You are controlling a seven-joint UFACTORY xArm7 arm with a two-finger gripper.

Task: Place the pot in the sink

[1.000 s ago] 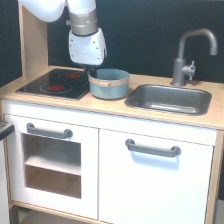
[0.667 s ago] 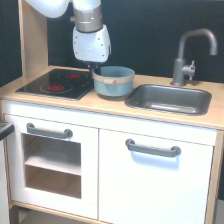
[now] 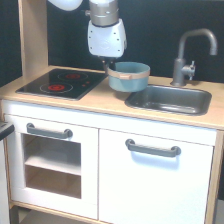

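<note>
Down at the front of the toy kitchen, two white cabinet doors face me: the one on the exterior view's left [image 3: 51, 167] has an open window showing a shelf, the one on the right [image 3: 152, 185] is plain, and each carries a grey bar handle. Above them runs the pale wooden countertop [image 3: 107, 102]. Set into it on the left is a black stovetop [image 3: 62, 83] with red rings, and on the right the grey sink [image 3: 170, 98], its basin holding nothing I can see. Just behind the sink's left rim, the pot [image 3: 128, 76] hangs slightly above the wood, tilted a little. The pincer [image 3: 109, 65] reaches down at the pot's left rim from the white arm [image 3: 105, 32], closed on that rim and carrying the pot. Behind the middle of the sink's far edge stands the curved grey faucet [image 3: 192, 55], against a dark wall.
</note>
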